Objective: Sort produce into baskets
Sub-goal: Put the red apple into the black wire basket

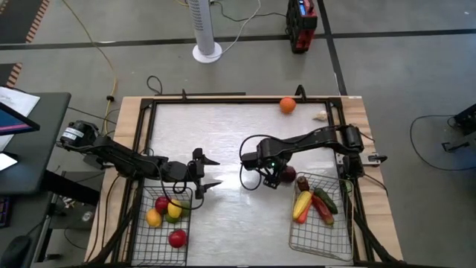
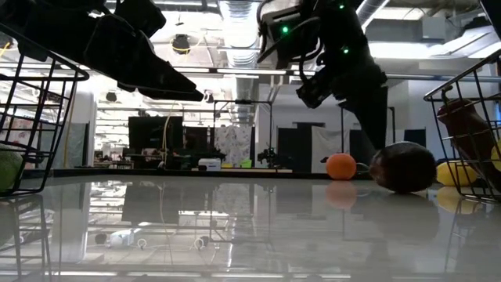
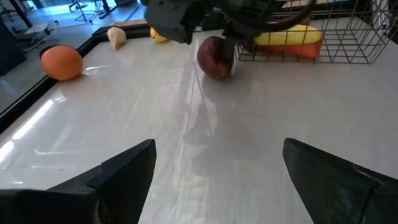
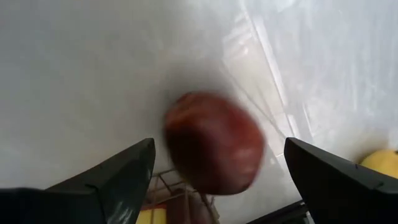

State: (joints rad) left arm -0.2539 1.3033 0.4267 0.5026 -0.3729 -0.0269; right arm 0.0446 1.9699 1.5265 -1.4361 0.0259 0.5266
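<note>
Your right gripper (image 4: 214,180) hangs open over the plum (image 4: 214,152); orange (image 1: 287,105) and garlic (image 1: 320,115) remain unsorted too.

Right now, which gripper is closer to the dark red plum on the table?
Right. The right gripper hangs open just above the plum, beside the right basket. The left gripper is open too, across the table by the left basket.

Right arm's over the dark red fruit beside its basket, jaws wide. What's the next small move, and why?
Probably lower the right gripper straight down around the dark red fruit, then close. Its fingers stand open on either side of the fruit, which lies on the table just outside the right basket. The left gripper waits open by its own basket.
</note>
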